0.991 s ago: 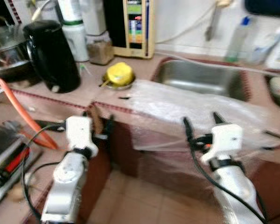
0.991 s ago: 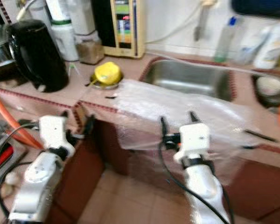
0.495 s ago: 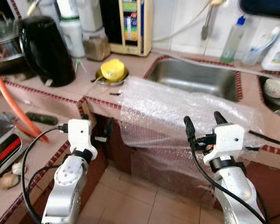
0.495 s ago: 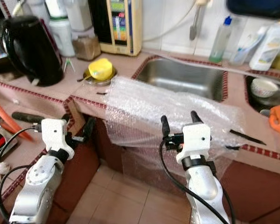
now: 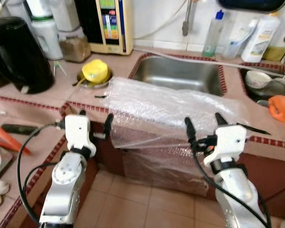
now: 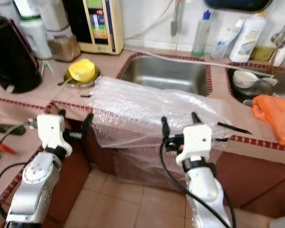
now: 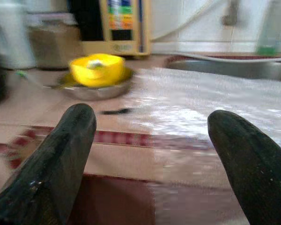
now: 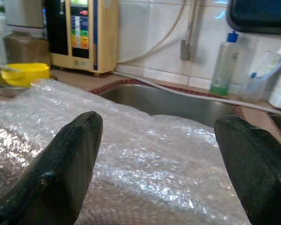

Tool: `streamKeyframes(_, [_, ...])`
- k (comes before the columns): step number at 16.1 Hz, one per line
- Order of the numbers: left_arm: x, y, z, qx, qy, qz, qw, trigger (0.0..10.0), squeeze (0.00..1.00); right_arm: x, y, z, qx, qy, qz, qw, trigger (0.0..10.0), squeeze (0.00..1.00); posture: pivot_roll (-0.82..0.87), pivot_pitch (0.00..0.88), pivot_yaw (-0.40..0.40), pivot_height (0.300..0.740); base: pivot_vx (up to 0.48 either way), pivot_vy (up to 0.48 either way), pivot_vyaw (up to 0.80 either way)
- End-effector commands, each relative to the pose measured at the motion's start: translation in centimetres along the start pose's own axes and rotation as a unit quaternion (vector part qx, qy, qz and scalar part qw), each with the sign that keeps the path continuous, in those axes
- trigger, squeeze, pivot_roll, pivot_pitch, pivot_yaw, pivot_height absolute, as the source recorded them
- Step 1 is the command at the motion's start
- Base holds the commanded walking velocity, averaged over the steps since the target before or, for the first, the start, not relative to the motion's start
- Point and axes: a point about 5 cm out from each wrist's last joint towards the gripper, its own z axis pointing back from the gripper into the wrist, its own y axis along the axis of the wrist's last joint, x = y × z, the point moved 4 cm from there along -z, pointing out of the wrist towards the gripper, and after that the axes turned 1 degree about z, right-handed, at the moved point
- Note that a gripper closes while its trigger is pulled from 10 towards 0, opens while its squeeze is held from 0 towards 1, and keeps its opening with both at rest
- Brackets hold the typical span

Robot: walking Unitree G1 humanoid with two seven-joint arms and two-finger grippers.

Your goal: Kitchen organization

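Note:
A large sheet of clear bubble wrap [image 5: 166,107] lies over the counter's front edge before the steel sink [image 5: 178,73] and hangs down the cabinet face. My right gripper [image 5: 203,124] is open, held just short of the sheet's right part; the wrap [image 8: 145,164] lies beyond its fingertips. My left gripper [image 5: 95,118] is open near the sheet's left edge, level with the counter rim. A yellow bowl [image 5: 95,71] sits upright in a metal dish behind the wrap's left corner; it also appears between the left fingers [image 7: 68,154].
A black kettle [image 5: 16,54] stands at the far left. Bottles [image 5: 213,34] line the back wall. A second basin at the right holds a white bowl [image 5: 257,79]. An orange cloth [image 5: 281,109] lies on the counter's right end. Tiled floor [image 5: 147,204] is below.
The camera has swung to the right and steadied, bringing the orange cloth and second basin into view. Both grippers stay open at about the same height before the wrap.

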Motion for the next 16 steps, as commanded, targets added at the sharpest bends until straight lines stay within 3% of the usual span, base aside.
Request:
streamKeyframes(1, [-1.3,1.3,0.1,0.026,0.039,-0.019,0.999,10.0,0.0,-0.2,0.6,-0.2,0.01,0.005,0.001,1.0,10.0,0.0,0.02,0.032,0.035,0.74,0.0,0.0,0.0])
streamKeyframes(4, [-1.9,2.2,0.1,0.041,0.062,-0.032,0.997,10.0,0.0,-0.3,0.6,-0.2,0.011,0.009,0.005,1.0,10.0,0.0,0.03,0.032,0.035,0.74,0.0,0.0,0.0])
streamKeyframes(10, [-1.6,2.8,0.2,0.048,0.033,-0.03,0.998,10.0,0.0,-0.8,0.8,-0.3,0.015,0.022,0.007,1.0,10.0,0.0,0.03,0.035,0.037,0.74,0.0,0.0,0.0])
streamKeyframes(16, [-1.3,2.8,0.4,0.048,0.015,-0.019,0.999,10.0,0.0,-0.9,1.5,-0.1,0.025,0.033,0.005,0.999,10.0,0.0,0.03,0.04,0.034,0.74,0.337,0.0,0.0])
